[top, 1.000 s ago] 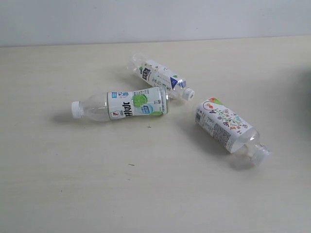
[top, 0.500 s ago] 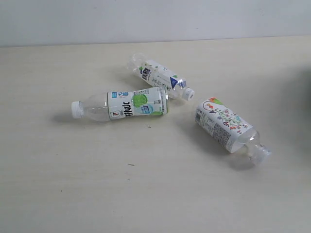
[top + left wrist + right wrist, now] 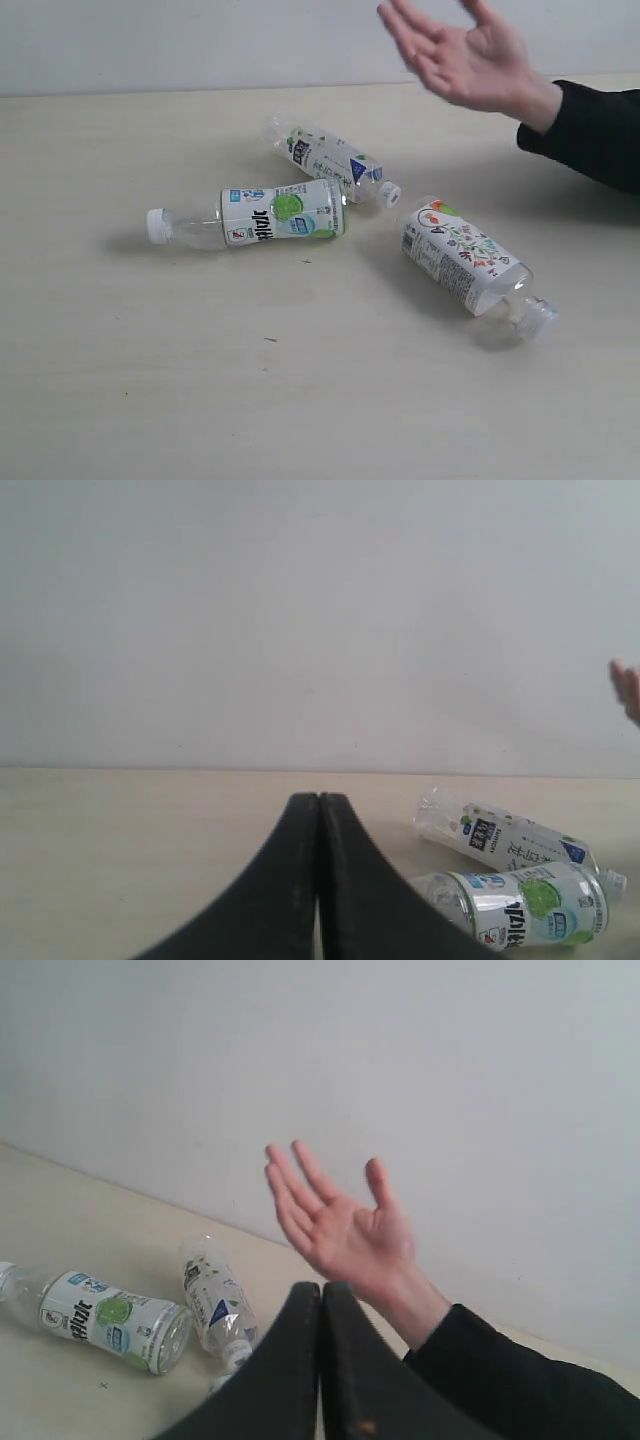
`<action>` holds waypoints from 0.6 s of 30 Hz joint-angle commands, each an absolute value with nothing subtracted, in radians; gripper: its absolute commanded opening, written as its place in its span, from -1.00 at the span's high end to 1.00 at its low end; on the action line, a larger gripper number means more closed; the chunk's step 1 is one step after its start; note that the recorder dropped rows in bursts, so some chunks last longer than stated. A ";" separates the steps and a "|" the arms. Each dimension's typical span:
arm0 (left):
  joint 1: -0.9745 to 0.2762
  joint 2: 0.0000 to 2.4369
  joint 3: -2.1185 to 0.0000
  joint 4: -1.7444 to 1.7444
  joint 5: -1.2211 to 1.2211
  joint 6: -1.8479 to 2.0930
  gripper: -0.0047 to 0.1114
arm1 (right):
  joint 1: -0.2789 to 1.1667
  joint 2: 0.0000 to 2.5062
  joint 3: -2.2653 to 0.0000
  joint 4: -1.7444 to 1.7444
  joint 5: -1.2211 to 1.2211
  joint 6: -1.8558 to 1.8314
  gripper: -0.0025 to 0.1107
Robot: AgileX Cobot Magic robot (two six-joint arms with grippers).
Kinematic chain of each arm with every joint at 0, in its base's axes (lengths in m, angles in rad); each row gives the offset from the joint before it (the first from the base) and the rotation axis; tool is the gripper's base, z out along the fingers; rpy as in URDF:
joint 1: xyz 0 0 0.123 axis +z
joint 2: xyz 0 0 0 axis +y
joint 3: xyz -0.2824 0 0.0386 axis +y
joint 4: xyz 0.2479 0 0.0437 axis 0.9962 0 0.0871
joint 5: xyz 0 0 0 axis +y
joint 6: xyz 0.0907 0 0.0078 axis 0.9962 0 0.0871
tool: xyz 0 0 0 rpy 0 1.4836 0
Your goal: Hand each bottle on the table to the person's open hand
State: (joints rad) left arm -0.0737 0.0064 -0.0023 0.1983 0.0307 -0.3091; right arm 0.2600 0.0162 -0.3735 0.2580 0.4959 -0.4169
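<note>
Three bottles lie on their sides on the pale table [image 3: 150, 380]. The white-green-blue bottle [image 3: 260, 215] lies left of centre, also in the left wrist view [image 3: 525, 910] and the right wrist view [image 3: 105, 1322]. The slim white-blue bottle [image 3: 330, 158] lies behind it, seen too from the wrists [image 3: 500, 838] [image 3: 215, 1305]. The white floral bottle [image 3: 470, 262] lies at the right. The person's open hand [image 3: 465, 60] hovers palm up at the upper right, with a black sleeve [image 3: 590, 135]; the right wrist view shows the hand [image 3: 340, 1225]. My left gripper [image 3: 319, 802] and right gripper [image 3: 321, 1290] are both shut with nothing in them, outside the exterior view.
A plain pale wall [image 3: 200, 40] rises behind the table's far edge.
The person's hand and black sleeve have come into view at the upper right, above the table. The bottles have not moved.
</note>
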 commanded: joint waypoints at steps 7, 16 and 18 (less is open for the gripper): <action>-0.069 0.000 0.000 0.195 0.028 -0.306 0.92 | 0.255 0.177 -0.401 0.035 0.524 -0.117 0.96; -0.069 0.000 0.000 0.195 0.028 -0.306 0.92 | 0.255 0.739 -0.718 0.051 0.899 -0.070 0.96; -0.069 0.000 0.000 0.195 0.028 -0.306 0.92 | 0.255 0.949 -0.868 0.111 1.056 -0.107 0.96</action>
